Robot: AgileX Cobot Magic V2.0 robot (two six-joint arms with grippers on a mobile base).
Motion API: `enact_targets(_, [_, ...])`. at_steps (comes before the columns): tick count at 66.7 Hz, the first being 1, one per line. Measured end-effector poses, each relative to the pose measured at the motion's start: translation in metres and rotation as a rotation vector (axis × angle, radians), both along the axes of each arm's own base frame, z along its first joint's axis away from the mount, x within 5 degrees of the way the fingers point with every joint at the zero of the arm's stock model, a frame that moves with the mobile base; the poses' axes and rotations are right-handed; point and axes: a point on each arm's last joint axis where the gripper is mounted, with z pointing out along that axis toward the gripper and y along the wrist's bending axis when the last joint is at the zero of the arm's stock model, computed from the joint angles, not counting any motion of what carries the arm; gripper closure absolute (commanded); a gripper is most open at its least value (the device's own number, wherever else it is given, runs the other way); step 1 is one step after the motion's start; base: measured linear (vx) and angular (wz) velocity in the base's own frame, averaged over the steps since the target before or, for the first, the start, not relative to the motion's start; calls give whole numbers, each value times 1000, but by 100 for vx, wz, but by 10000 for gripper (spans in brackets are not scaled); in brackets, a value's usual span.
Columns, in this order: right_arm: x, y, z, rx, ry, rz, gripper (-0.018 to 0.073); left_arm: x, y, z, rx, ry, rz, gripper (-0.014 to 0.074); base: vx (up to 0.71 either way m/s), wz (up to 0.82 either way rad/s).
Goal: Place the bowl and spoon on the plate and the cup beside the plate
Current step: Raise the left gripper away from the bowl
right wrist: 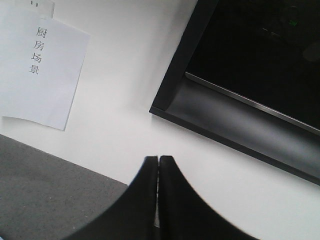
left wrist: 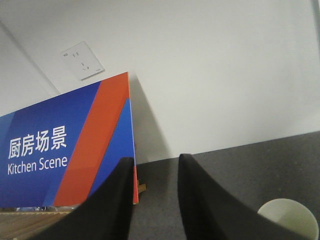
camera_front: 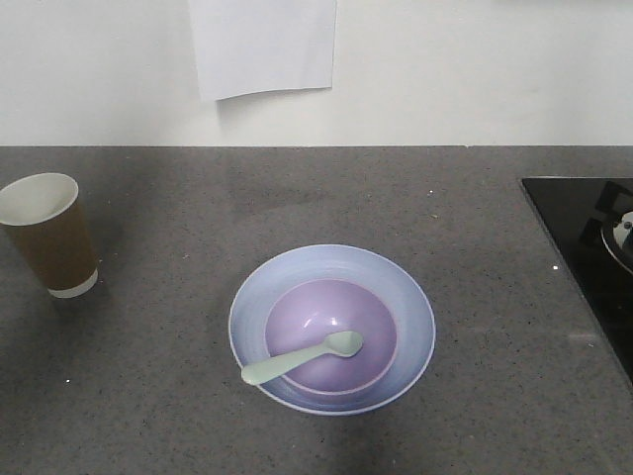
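The pale blue plate lies on the grey counter near the front middle. Inside it sits the lavender bowl. The mint-green spoon rests in the bowl, its handle reaching over the bowl's front-left rim. The brown paper cup stands upright at the far left, well apart from the plate; its white rim shows at the lower right of the left wrist view. My left gripper is open and holds nothing. My right gripper is shut, with nothing between its fingers. Neither gripper appears in the front view.
A black cooktop takes up the counter's right side. A blue and orange "Kitchen Scene" sign stands at the left by the wall. A paper sheet hangs on the wall behind. A dark cabinet hangs above the right arm.
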Motion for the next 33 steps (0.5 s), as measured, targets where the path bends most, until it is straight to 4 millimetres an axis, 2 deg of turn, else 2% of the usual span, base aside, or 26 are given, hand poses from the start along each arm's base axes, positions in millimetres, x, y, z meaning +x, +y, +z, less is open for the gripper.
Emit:
enact_targets(14, [0, 0, 0, 2, 1, 5, 564, -11, 9, 5, -108, -66, 23, 374, 0, 0])
enact_targets(33, [-12, -1, 3, 29, -17, 42, 564, -10, 4, 3, -211, -71, -16, 325, 0, 0])
